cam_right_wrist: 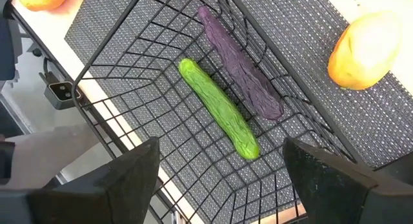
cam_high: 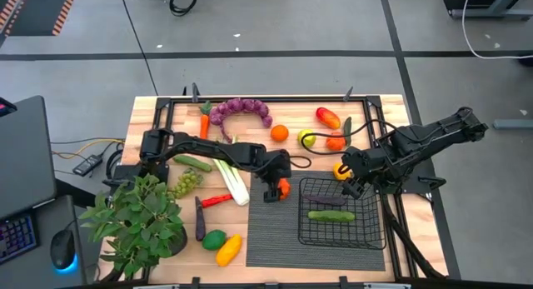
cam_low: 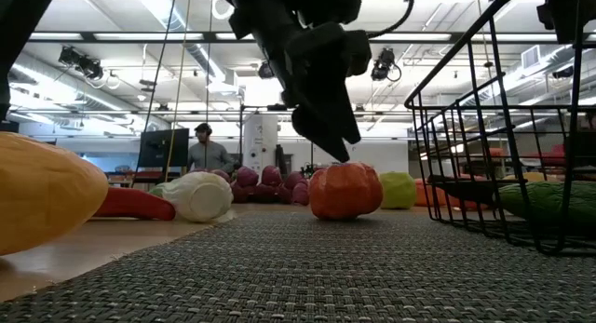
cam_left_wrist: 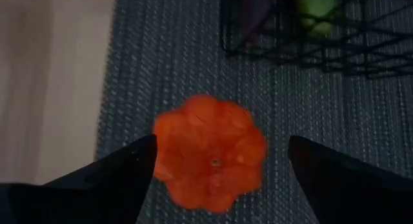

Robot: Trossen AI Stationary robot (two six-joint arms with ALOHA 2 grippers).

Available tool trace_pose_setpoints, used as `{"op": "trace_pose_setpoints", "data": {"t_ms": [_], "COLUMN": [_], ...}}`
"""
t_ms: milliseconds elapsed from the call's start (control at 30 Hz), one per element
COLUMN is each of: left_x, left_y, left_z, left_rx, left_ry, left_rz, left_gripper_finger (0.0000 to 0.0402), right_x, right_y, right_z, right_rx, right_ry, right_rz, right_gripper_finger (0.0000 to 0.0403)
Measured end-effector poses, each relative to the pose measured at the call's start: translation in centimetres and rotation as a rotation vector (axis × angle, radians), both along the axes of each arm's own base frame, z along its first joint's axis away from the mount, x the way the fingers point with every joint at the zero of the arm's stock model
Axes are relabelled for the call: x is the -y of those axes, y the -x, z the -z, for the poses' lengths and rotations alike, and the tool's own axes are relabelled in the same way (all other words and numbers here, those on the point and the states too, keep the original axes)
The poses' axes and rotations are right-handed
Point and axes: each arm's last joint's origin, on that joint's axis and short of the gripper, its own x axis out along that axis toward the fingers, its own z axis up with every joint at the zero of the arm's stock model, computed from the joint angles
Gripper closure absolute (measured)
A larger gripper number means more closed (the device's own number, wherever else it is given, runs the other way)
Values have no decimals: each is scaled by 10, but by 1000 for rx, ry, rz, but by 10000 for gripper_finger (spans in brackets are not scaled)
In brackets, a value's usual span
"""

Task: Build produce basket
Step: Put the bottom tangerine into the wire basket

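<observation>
An orange-red ribbed tomato sits on the dark ribbed mat, just left of the black wire basket. My left gripper is open right over it, one finger on either side; in the low view a finger comes down to the tomato's top. The basket holds a green cucumber and a purple eggplant lying on its floor. My right gripper hangs open above the basket's far right corner, holding nothing.
Loose produce lies on the wooden table left of and behind the mat: a leek, purple grapes, a carrot, an orange, a red pepper. A yellow piece lies by the basket. A potted plant stands near left.
</observation>
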Motion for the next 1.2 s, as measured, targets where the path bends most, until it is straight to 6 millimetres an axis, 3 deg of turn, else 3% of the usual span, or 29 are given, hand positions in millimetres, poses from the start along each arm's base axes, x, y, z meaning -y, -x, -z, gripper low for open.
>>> {"op": "trace_pose_setpoints", "data": {"t_ms": [300, 600, 767, 1067, 1200], "left_x": [5, 7, 5, 5, 5], "left_y": [-5, -6, -8, -14, -15], "left_z": [27, 24, 3, -70, -88], "left_rx": [-63, -90, -159, -131, -99], "left_ry": [-31, -81, -95, -96, -91], "left_rz": [21, 54, 49, 53, 48], "left_gripper_finger": [44, 52, 107, 252, 316], "right_x": [0, 0, 0, 0, 0], "right_y": [0, 0, 0, 1, 1], "right_z": [0, 0, 0, 0, 0], "right_rx": [-8, -8, -6, -6, -4], "right_ry": [-15, -15, -7, 9, 13], "right_rz": [33, 36, 28, 2, -9], "right_gripper_finger": [74, 74, 74, 74, 74]}}
